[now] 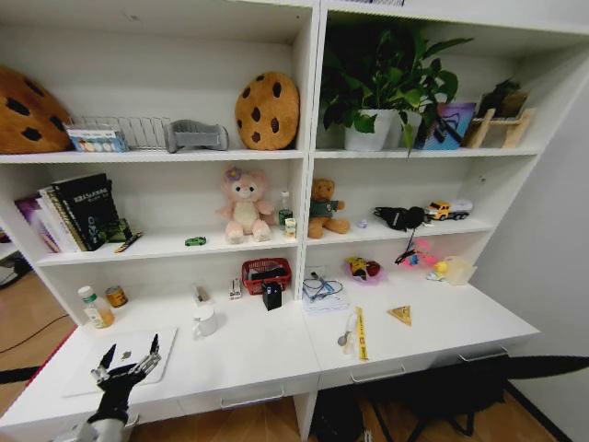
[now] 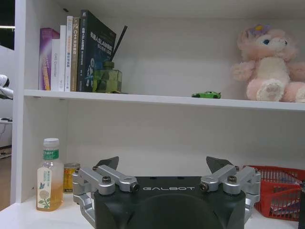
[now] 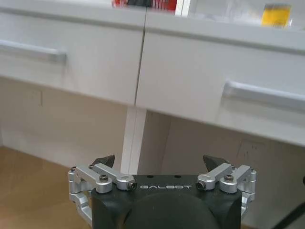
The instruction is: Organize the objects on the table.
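Clutter spread along the white desk top (image 1: 276, 354) and the shelves above it. Left gripper (image 1: 128, 361) poised over the desk's left end, fingers spread wide, holding nothing; directly beneath it a flat silver-white laptop (image 1: 129, 354), closed. Behind the laptop, against the back wall — one bottle of yellow drink (image 1: 96, 308) and one small tin can (image 1: 116, 296). Toward the middle: one white mug (image 1: 206, 321), one red basket (image 1: 266, 273), one small black box (image 1: 271, 296) just in front of the basket. Right half of the desk: a coiled cable (image 1: 320, 288) on a white pad, one yellow strip (image 1: 361, 333), one spoon-like item (image 1: 345, 333) beside it, one yellow triangular piece (image 1: 400, 315).

Middle shelf: tiny green toy car (image 2: 206, 95) lying just beside the pink plush (image 2: 269, 64), with a row of books (image 2: 76, 55) and a green glass diffuser bottle (image 2: 107, 78) further along. One brown teddy (image 1: 323, 208) in the next bay, one yellow toy truck (image 1: 448, 210). Top shelf: two cookie cushions (image 1: 267, 110), one potted plant (image 1: 382, 78).

Right gripper (image 3: 159, 166) low, below desk level, facing two drawer fronts (image 3: 190, 81) with metal handles — fingers spread wide, nothing between them.
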Robot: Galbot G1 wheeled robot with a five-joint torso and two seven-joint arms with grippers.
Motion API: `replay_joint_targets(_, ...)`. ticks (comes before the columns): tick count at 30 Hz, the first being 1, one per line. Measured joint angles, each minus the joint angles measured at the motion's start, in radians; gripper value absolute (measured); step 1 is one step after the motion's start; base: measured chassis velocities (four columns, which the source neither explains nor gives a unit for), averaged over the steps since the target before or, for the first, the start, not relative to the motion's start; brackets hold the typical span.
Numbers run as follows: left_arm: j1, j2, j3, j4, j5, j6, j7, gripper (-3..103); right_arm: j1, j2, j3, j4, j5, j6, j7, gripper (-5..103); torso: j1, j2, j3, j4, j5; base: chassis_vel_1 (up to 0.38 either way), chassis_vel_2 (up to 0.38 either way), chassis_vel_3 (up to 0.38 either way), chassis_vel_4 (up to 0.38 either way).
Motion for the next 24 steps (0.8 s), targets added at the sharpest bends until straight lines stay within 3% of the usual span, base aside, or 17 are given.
replay_joint_targets(8,0.000,-0.006,0.006,0.000,0.006,0.000,0.000,100,-0.203,-0.073,0.097,0.324,0.035,0.000,-0.034,100,0.000,0.000,0.000,-0.0002,-0.0007,0.000,0.000,0.000,0.000)
replay_joint_targets(16,-0.002,-0.023,0.017,-0.001,0.018,0.000,-0.001,100,-0.329,-0.080,0.200,0.523,0.012,-0.006,-0.021,100,0.000,0.000,0.000,-0.0002,-0.0002,0.000,0.000,0.000,0.000)
replay_joint_targets(24,-0.004,-0.016,0.017,0.004,0.020,0.000,-0.001,100,-0.368,-0.095,0.324,0.782,0.030,-0.131,0.086,100,0.000,0.000,0.000,0.0000,-0.0007,0.000,0.000,0.000,0.000)
